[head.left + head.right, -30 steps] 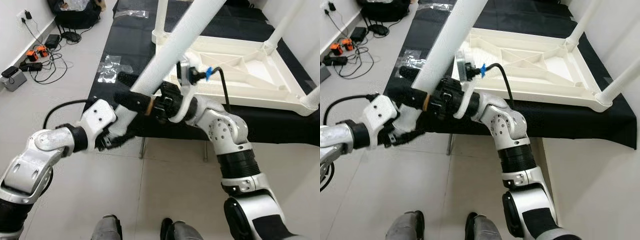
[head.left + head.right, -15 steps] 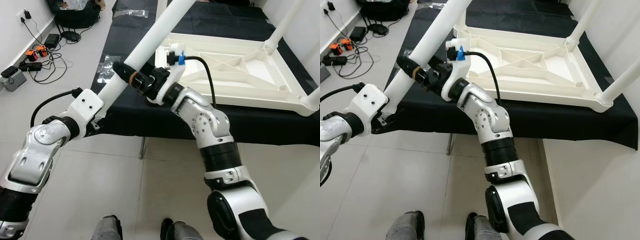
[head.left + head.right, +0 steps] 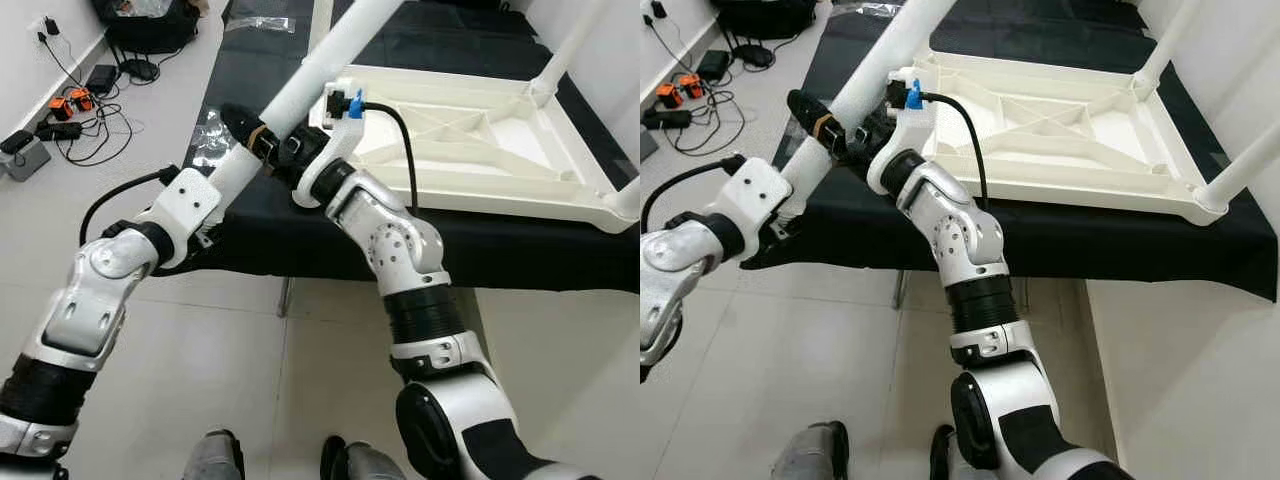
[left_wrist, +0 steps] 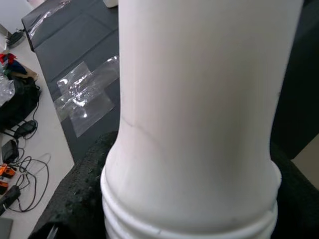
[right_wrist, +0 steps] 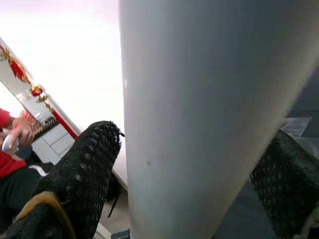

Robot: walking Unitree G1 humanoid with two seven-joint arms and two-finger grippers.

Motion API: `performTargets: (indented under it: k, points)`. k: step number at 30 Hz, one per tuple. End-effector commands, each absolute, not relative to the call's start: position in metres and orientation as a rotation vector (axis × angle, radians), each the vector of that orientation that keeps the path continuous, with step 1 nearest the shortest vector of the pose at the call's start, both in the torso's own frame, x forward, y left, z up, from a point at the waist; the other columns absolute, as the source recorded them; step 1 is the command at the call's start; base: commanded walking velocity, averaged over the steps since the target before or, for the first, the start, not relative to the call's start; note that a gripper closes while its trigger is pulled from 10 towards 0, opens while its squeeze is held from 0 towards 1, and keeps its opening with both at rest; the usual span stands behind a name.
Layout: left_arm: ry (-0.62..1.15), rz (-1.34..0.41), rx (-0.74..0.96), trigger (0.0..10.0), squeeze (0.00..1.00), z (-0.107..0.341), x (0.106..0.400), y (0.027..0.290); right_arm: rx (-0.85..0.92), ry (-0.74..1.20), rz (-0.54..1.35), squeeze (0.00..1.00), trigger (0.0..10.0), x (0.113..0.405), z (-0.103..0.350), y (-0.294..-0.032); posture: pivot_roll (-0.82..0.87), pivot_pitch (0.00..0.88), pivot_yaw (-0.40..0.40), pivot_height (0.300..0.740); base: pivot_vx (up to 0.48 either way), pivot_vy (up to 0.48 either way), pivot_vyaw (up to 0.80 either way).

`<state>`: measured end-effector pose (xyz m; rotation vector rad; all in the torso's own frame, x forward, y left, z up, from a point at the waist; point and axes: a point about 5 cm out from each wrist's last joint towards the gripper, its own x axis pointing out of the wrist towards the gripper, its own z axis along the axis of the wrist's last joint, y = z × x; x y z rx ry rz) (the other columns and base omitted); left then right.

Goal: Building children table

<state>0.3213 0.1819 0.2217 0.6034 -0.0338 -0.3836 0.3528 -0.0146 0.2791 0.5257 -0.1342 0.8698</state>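
Room: tiled floor [image 3: 250, 370], black-covered bench [image 3: 300, 240], cables [image 3: 70, 120] at 10 o'clock by the wall.
Right jaws: we see the right gripper [image 3: 268, 150] clamped around the white table leg [image 3: 320, 60], black fingers either side of the tube.
Left jaws: left gripper [image 3: 225, 190] closed on the leg's lower ribbed end, at 7 o'clock from the right one.
Change: over the last second both grippers carried the leg forward at about the same height; its base went from short of the bench edge to above the cloth.
Table: upturned white tabletop [image 3: 1060, 140] on the bench, other legs already standing; its near-left corner sits just beside the right wrist.
Meaning: we judge the leg is being brought to that corner socket; not yet seated.
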Motion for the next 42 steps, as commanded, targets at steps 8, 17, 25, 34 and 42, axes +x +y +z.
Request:
performTargets:
  k: [8,17,25,34,42]
  points:
    - [-0.071,-0.424,0.595,10.0,0.0,0.219,0.329,0.158,0.562,-0.179,0.832,0.0,10.0,0.356,0.286,-0.011,0.08,0.129,-0.078,0.74,0.0,0.0,0.0]
    - [-0.085,-0.449,0.587,10.0,0.0,0.218,0.331,0.147,0.563,-0.21,0.785,0.0,10.0,0.36,0.291,-0.014,0.08,0.12,-0.075,0.74,0.0,0.0,0.0]
    - [-0.091,-0.454,0.588,10.0,0.0,0.217,0.332,0.146,0.565,-0.227,0.783,0.0,0.0,0.359,0.293,-0.013,0.07,0.119,-0.074,0.74,0.0,0.0,0.0]
    - [-0.1,-0.451,0.588,10.0,0.0,0.218,0.334,0.146,0.583,-0.236,0.782,0.0,0.0,0.358,0.295,-0.012,0.07,0.12,-0.072,0.74,0.0,0.0,0.0]
    - [-0.078,-0.448,0.532,10.0,1.0,0.218,0.335,0.146,0.582,-0.252,0.742,0.0,0.0,0.361,0.295,-0.016,0.07,0.117,-0.072,0.74,0.0,0.0,0.0]
